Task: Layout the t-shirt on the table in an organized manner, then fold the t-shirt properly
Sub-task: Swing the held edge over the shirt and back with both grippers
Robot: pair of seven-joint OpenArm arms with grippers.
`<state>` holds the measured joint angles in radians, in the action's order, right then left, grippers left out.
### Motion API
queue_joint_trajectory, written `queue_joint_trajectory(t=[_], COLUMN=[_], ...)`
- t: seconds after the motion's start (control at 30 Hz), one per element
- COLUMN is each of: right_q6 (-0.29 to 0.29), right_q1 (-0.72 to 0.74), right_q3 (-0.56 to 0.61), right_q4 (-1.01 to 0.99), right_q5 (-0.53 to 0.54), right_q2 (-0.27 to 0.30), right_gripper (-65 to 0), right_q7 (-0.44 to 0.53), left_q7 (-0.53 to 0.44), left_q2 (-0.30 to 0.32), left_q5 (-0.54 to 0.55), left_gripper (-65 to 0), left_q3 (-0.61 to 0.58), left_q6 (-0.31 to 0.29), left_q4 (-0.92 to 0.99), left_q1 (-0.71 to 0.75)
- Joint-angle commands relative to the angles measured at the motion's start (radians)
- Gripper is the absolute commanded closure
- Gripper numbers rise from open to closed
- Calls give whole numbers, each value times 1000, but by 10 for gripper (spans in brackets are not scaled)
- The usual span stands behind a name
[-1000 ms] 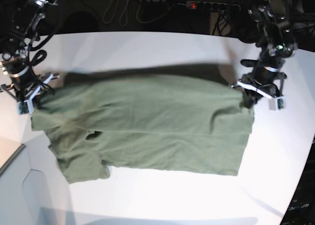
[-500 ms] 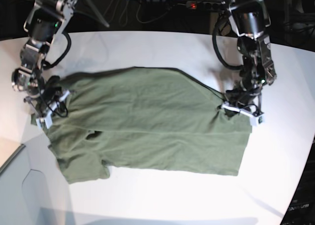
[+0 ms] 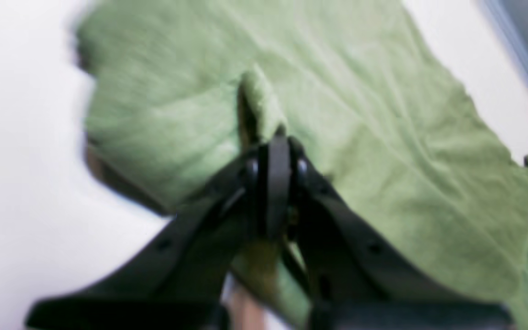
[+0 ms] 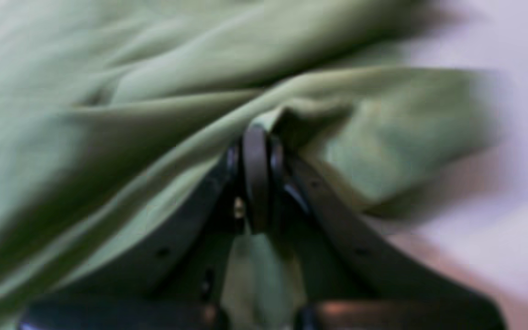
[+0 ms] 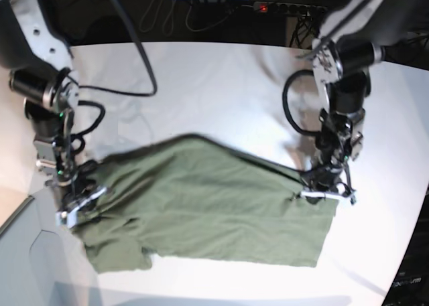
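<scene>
Gripping opposite edges of the olive-green t-shirt (image 5: 208,205), the left gripper (image 5: 326,193) and right gripper (image 5: 79,205) pinch folds of cloth between closed jaws as the garment lies spread across the white table (image 5: 201,85).

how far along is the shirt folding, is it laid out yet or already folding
Laid out: the t-shirt lies spread on the table, sleeves toward the base view's left. In hand: the left gripper and right gripper are each shut on the shirt's far edge, which is now lowered to the table between them, apparently making a lengthwise fold. Left: letting go of that edge, then any further folds.
</scene>
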<state>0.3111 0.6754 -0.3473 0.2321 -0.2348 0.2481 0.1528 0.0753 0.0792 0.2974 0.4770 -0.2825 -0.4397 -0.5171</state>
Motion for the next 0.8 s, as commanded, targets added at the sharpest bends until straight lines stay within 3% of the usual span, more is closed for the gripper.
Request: queue_joint_trajectory(t=[0.0,0.23,0.47,0.6,0.77], right_q6=[-16,-19,-19,-17,-17], right_q1=[53,80,13,-118,-349], right_q3=[6,6,4,0,-3], right_q4=[6,8,42,206,560], right_q5=[10,10,10,15,18], right_q2=[18,49,69,75,58], right_gripper=[0,0,0,0,0], right_q7=[46,52,49,47,9], left_q7=[-29,-13,214,317,372], left_q2=[14,14,-35,-42,-62], left_q5=[7,7,12,15,15], left_gripper=[-12,-12,-12,-12,-12], left_q3=[1,1,2,2,9], left_q6=[-10,-10,-10,-10,-10], left_q4=[-11,-100,-494,-749,-974], left_q1=[-54,-99,61,196,346])
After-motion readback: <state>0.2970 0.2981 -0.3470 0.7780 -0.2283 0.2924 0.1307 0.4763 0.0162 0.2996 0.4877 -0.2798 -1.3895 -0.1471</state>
